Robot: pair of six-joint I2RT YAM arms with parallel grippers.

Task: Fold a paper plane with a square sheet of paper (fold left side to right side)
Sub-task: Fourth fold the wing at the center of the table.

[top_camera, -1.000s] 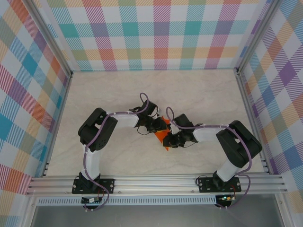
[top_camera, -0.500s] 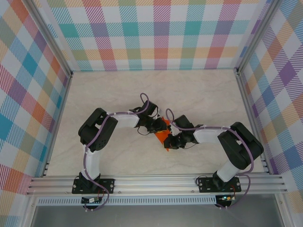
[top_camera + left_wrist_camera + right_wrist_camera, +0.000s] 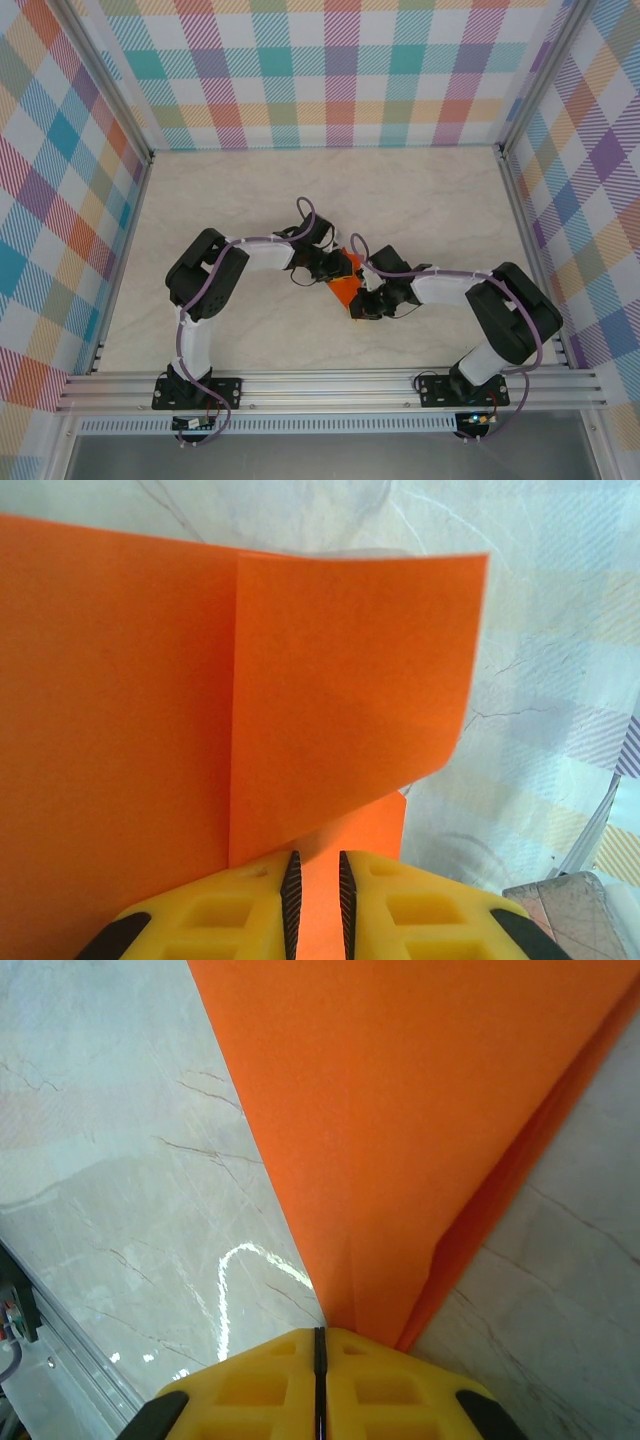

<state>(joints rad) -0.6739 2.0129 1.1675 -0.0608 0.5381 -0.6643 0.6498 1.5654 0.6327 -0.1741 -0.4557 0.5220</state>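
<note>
The square sheet of paper (image 3: 346,288), bright orange and partly folded, lies at the table's middle between my two grippers. In the left wrist view a folded flap (image 3: 350,680) stands up over the flat layer (image 3: 110,700). My left gripper (image 3: 315,858) rests at the flap's base, its yellow jaws a narrow gap apart with orange paper showing between them. In the right wrist view the paper (image 3: 420,1110) narrows to a point at my right gripper (image 3: 318,1330), which is shut on that tip. From above, the left gripper (image 3: 336,267) is at the paper's upper left and the right gripper (image 3: 362,302) at its lower right.
The pale marble tabletop (image 3: 250,200) stretches round the paper. Checkered walls (image 3: 330,70) close off the back and sides. An aluminium rail (image 3: 330,385) runs along the near edge, where both arm bases are bolted.
The right arm has shifted slightly to the right and toward the near edge, and its jaws have closed a little more. Less orange paper shows from above. The left arm has stayed put.
</note>
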